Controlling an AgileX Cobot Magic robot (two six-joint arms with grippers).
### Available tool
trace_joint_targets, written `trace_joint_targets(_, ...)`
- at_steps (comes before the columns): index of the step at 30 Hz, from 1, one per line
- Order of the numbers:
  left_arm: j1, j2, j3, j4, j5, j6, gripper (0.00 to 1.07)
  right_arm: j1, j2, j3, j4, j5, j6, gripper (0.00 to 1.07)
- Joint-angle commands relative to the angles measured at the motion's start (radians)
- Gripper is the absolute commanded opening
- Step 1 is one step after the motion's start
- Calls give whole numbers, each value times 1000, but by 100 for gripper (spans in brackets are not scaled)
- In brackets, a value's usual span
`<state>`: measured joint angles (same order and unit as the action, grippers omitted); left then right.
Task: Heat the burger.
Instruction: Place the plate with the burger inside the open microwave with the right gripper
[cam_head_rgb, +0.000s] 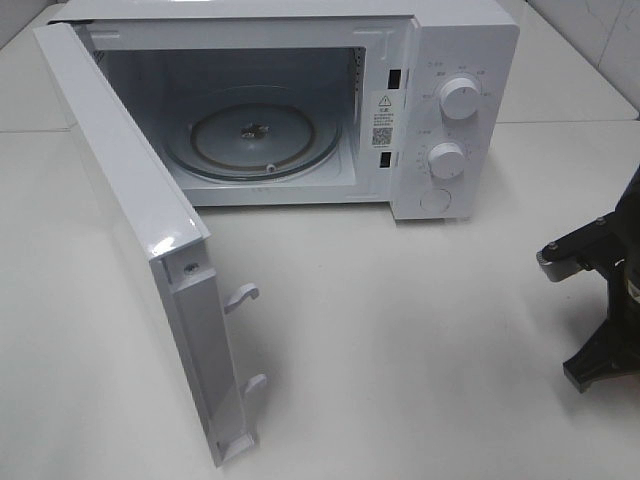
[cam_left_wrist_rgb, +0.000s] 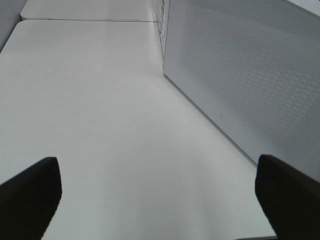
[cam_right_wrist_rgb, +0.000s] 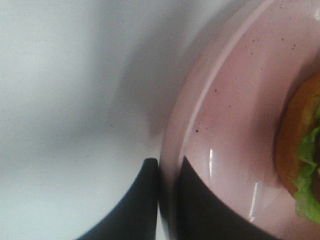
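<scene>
The burger (cam_right_wrist_rgb: 300, 150) shows only in the right wrist view. It sits on a pink plate (cam_right_wrist_rgb: 235, 100), and its golden-brown bun (cam_right_wrist_rgb: 292, 125) and green lettuce (cam_right_wrist_rgb: 310, 175) are cut by the edge of the picture. The right end effector (cam_right_wrist_rgb: 168, 162) is closed on the rim of this plate. One dark finger (cam_right_wrist_rgb: 145, 200) presses the outer side of the rim and the other lies on the inner pink surface. The burger does not touch the fingers: a band of bare, glossy plate lies between them. I cannot tell whether the plate rests on the white worktop (cam_head_rgb: 400, 350) or is raised above it.

The left end effector (cam_left_wrist_rgb: 157, 162) is open. Its two fingers stand wide apart above the bare worktop with nothing between them, and a white dotted panel (cam_left_wrist_rgb: 250, 75) of the microwave oven is close beside.

In the high view the microwave oven (cam_head_rgb: 440, 60) stands on the worktop with its door (cam_head_rgb: 130, 200) swung wide open. Its glass turntable (cam_head_rgb: 255, 140) is bare. Part of the right arm (cam_head_rgb: 600, 300) shows at the right edge, well apart from the oven.
</scene>
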<state>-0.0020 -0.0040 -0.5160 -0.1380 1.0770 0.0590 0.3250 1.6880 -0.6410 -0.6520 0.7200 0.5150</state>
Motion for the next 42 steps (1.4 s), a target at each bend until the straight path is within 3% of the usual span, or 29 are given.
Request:
trace_joint_targets(1,0,-14,-3,-1,-3,2,98,0,-34,3,-46,57,4,0)
trace_joint_targets(23,0,-14,-3,-1,-3,2,98,0,-323,3,-111,183,-34,0)
trace_joint_targets(37,0,-14,-3,-1,-3,2,98,7,-370,3,-57,213,-75,0)
trace_joint_targets(42,0,-14,-3,-1,-3,2,98,72,-370,3,-59,238,-85,0)
